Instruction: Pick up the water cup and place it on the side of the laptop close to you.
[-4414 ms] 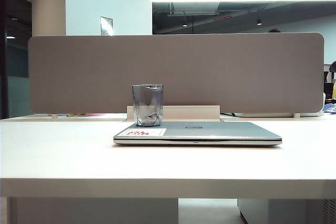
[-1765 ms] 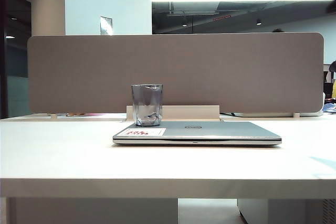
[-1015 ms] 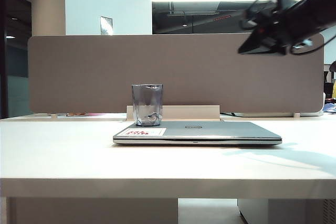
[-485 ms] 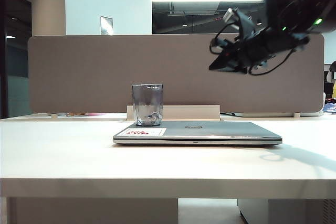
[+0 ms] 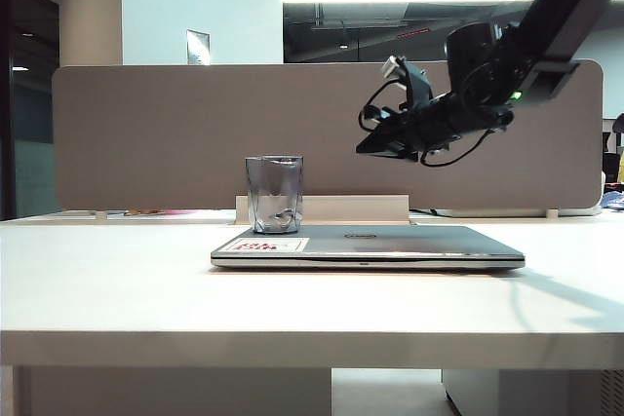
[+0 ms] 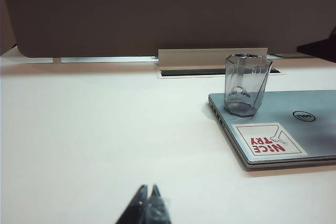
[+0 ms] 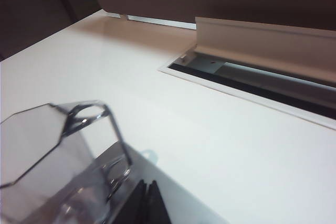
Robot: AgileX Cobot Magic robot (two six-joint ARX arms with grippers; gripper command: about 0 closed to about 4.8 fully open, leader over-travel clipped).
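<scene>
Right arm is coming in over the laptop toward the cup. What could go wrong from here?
1. The right gripper is shut; unless it opens before reaching the cup, it may knock the cup rather than grasp it.
2. The cup stands near the laptop's back left corner, so a nudge could tip it off onto the table.
3. The left gripper, also shut, sits low over the table, away from the cup.

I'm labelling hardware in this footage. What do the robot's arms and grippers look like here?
The right gripper, above the laptop, is black, tapering to a dark wedge, with looping black cables, a pale block on top and a small green light; its arm is black. In the wrist views both grippers show only thin, dark pointed fingertips: left gripper, right fingertips.
</scene>
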